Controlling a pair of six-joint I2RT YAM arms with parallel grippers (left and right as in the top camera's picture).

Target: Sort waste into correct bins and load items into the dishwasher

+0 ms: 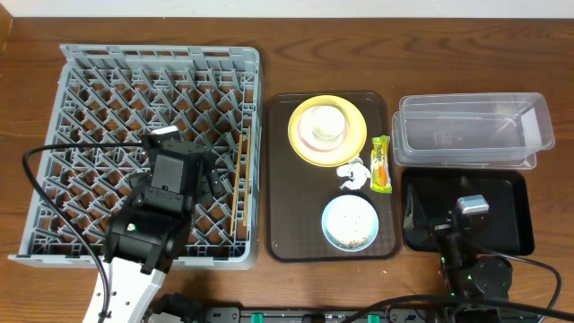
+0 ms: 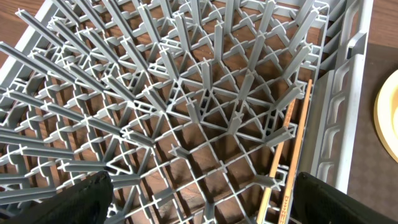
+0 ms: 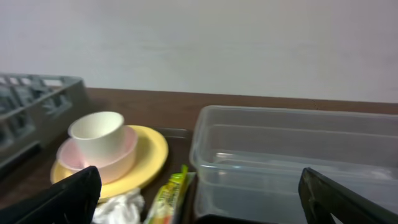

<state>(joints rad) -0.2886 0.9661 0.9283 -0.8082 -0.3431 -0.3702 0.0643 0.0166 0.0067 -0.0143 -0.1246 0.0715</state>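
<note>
We list the pair of thin wooden chopsticks (image 1: pixel 239 179) lying at the 3 o'clock edge of the square grey plastic pegged dish rack (image 1: pixel 117 99), our left hand (image 2: pixel 205 208) wide and empty above, best lifted straight up before swinging away; right hand (image 3: pixel 199 205) wide.

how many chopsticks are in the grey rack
2. Both chopsticks lie side by side along the right edge of the grey rack. The left arm covers part of the rack, so more could be hidden.

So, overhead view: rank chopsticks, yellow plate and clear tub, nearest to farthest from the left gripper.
1. chopsticks, at the right side of the rack
2. yellow plate, on the brown tray, mid-table
3. clear tub, far right
</note>
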